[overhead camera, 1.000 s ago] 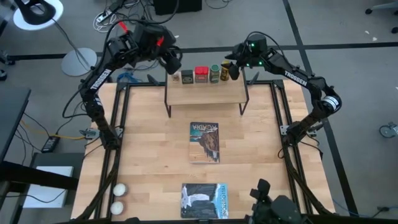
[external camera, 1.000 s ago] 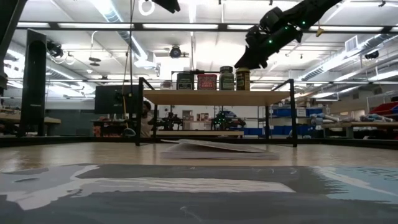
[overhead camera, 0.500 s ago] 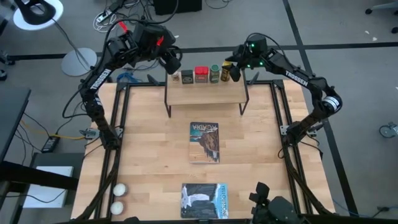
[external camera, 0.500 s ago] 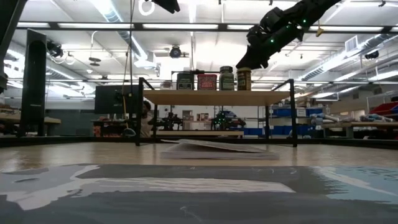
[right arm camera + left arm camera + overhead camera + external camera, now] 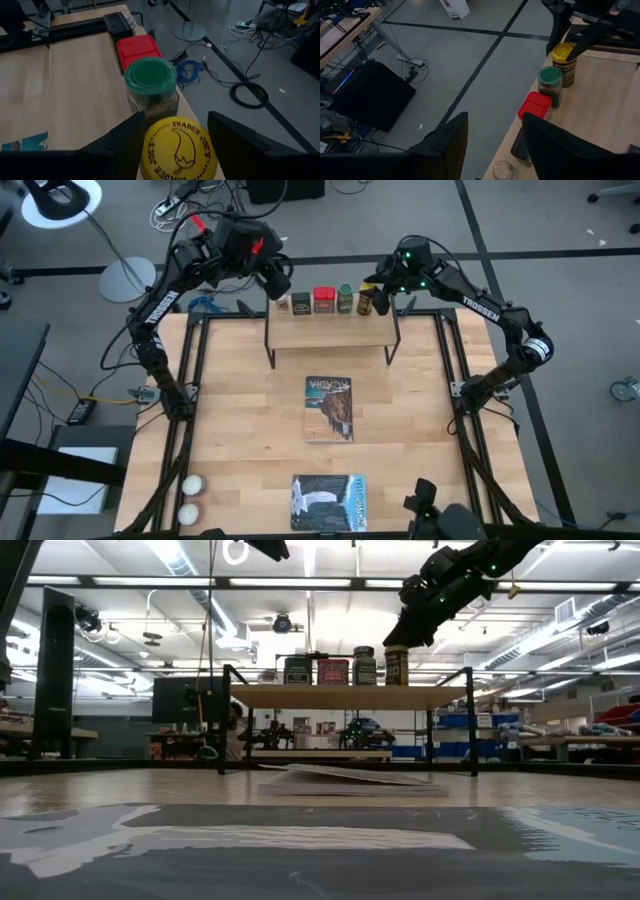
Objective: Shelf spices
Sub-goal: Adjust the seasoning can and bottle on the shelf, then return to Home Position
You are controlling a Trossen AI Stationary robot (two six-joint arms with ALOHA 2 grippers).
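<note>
The shelf (image 5: 330,332) stands at the table's far edge. On it, left to right, are a tiny pale jar (image 5: 283,304), a dark square tin (image 5: 301,302), a red tin (image 5: 323,300), a green jar (image 5: 345,298) and a yellow-lidded jar (image 5: 365,300). My right gripper (image 5: 176,121) is at the shelf's right end, closed around the yellow-lidded jar (image 5: 177,147). My left gripper (image 5: 495,131) hangs open above and behind the shelf's left end (image 5: 280,282), with nothing between its fingers. My right gripper has the yellow-lidded jar by its lid, the rim (image 5: 148,142) between the two fingers, one on each side. The fingers slant down at it from the table's far right. The jar stands upright, its bottom (image 5: 397,680) on the shelf board next to the green jar.
Two books lie flat on the table, one at the middle (image 5: 329,408) and one at the near edge (image 5: 329,502). Two white balls (image 5: 190,498) sit at the near left corner. Black frame rails (image 5: 195,400) run along both sides of the table.
My right gripper has edged a little toward the table's right edge. The yellow-lidded jar has slid with it along the shelf, upright, slightly away from the green jar.
</note>
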